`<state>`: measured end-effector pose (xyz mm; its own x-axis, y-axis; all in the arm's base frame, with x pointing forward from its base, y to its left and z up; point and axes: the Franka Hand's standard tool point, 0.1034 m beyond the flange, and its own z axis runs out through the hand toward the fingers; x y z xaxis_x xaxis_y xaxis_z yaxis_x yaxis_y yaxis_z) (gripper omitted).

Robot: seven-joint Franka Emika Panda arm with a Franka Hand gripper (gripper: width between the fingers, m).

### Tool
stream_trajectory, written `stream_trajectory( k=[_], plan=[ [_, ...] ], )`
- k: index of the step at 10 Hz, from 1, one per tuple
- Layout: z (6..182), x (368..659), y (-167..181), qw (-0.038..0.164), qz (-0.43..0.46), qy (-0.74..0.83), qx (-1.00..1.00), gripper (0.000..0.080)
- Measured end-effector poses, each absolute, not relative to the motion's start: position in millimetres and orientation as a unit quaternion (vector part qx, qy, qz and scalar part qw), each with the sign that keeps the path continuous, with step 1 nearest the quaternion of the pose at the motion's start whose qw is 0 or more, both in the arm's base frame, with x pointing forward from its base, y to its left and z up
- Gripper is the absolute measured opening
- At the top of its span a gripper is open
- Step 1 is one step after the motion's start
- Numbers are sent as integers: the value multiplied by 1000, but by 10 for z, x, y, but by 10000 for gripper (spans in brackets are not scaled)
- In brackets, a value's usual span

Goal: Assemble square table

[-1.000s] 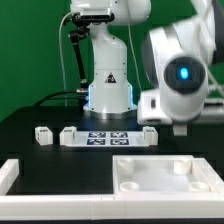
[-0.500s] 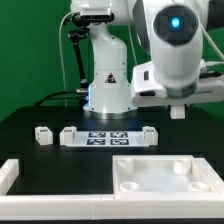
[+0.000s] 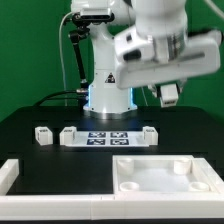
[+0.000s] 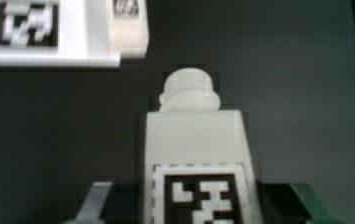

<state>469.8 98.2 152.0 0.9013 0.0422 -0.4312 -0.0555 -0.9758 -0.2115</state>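
Observation:
The square tabletop (image 3: 165, 176), a white slab with round corner sockets, lies at the front on the exterior view's right. My gripper (image 3: 169, 95) hangs high above the table, behind the slab. In the wrist view my gripper (image 4: 199, 208) is shut on a white table leg (image 4: 195, 140) with a black-white tag; its rounded end points away from the fingers (image 4: 103, 203). Three more short white legs (image 3: 42, 135) (image 3: 70, 134) (image 3: 148, 135) stand beside the marker board (image 3: 105, 138).
The marker board also shows in the wrist view (image 4: 49, 35), above the held leg. A long white L-shaped rail (image 3: 8, 176) lies at the front on the exterior view's left. The robot base (image 3: 108, 85) stands behind the marker board.
The arm has swung up and toward the exterior view's left, and the wrist has turned. The parts on the table have not moved.

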Motion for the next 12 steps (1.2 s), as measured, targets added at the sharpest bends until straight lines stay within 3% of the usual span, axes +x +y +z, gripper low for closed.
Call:
stream_trajectory(
  k=[4,5,6,7,8,12],
  plan=[
    [1444,4769,918,86,70,15,-994,287],
    [1355,4817,890,73,34,2,-997,287],
    [1407,5035,823,51,-3,-31,-998,287],
    [1572,5312,820,26,-48,-74,-996,287],
    [1665,5489,924,21,-88,-83,-992,287],
    [1664,5560,1027,50,-216,-70,-973,287]
  ],
)
